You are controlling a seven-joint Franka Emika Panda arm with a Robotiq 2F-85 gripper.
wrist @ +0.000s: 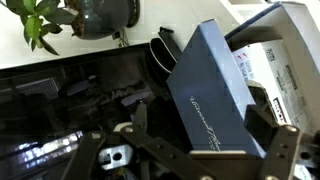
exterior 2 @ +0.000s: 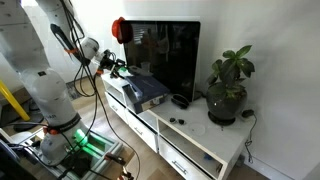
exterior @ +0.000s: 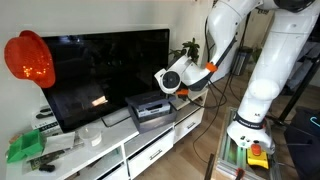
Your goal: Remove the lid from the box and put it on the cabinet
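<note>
My pincer point(wrist: 190, 150) hangs wide open and empty just above the box point(exterior: 150, 114), which sits on the cabinet point(exterior: 140, 152) in front of the TV point(exterior: 100, 70), the lid point(wrist: 212, 90) on it as far as I can tell. I judge this the approach; next I must descend, straddle a lid edge and close.

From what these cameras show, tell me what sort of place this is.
Most likely a living room in a home. A large black TV stands on a long low white cabinet with drawer fronts, against a plain wall, and a potted plant sits beside the screen.
</note>
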